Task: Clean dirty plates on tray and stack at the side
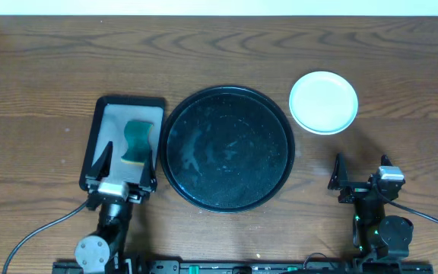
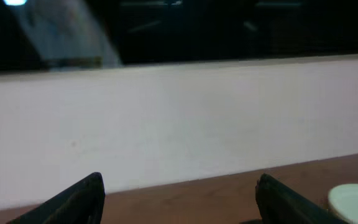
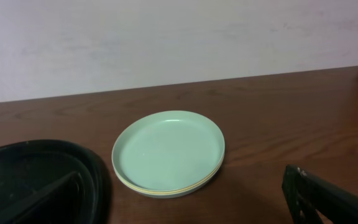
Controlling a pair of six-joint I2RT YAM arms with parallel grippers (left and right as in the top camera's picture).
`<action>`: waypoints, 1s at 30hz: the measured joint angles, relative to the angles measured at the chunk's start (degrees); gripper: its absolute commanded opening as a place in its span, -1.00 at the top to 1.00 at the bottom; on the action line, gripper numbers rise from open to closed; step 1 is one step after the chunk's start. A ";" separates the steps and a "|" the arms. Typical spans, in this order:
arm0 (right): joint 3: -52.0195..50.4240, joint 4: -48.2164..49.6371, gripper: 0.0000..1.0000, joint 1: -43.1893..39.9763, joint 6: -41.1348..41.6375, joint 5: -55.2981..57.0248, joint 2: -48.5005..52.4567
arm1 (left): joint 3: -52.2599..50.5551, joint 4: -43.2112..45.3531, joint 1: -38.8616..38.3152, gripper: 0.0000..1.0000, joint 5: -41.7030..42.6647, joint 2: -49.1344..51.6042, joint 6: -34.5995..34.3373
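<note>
Item: plates (image 1: 324, 101); one stack on the table (image 1: 36, 91), just beside the far right rim of the tray (image 1: 229, 148) and clear of it; round, shallow, top plate pale mint with a plain, even face; a pale yellow edge shows between mint edges in the right wrist view.
Item: tray; large, round, glossy black, raised rim; pale streaks and specks on its floor.
Item: rectangular tray (image 1: 124, 114), black, left of the round one; green sponge (image 1: 137, 143) inside.
Item: left gripper (image 1: 128, 164); above the rectangular tray, fingers spread wide, holding nothing.
Item: right gripper (image 1: 362, 169); near the stack, fingers spread wide, holding nothing.
</note>
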 measured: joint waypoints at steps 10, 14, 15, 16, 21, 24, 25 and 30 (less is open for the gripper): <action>0.00 -0.02 -0.99 0.00 0.00 0.04 -0.02 | 0.11 -21.53 0.00 -0.57 -7.39 0.13 0.31; 0.00 -0.02 -0.99 0.00 0.00 0.07 0.00 | 0.44 -22.71 0.00 -0.57 -9.29 0.13 0.46; 0.00 -0.02 -0.98 0.00 0.00 0.07 -0.02 | 0.46 -22.86 0.00 -0.57 -9.81 0.13 0.48; 0.00 -0.02 -0.99 0.00 0.00 0.07 -0.02 | 0.52 -22.99 0.00 -0.57 -10.45 0.13 0.50; 0.00 -0.02 -0.99 0.00 0.00 0.07 -0.02 | 0.66 -23.28 0.00 -0.56 -11.93 0.13 0.87; 0.00 -0.02 -0.99 0.00 0.00 0.07 0.00 | 0.66 -23.34 0.00 -0.56 -12.17 0.13 0.90; 0.00 -0.02 -0.99 0.00 0.00 0.07 0.00 | 0.66 -23.34 0.00 -0.57 -12.17 0.13 0.90; 0.00 -0.02 -0.98 0.00 0.00 0.07 -0.02 | 0.66 -23.34 0.00 -0.57 -12.20 0.13 0.90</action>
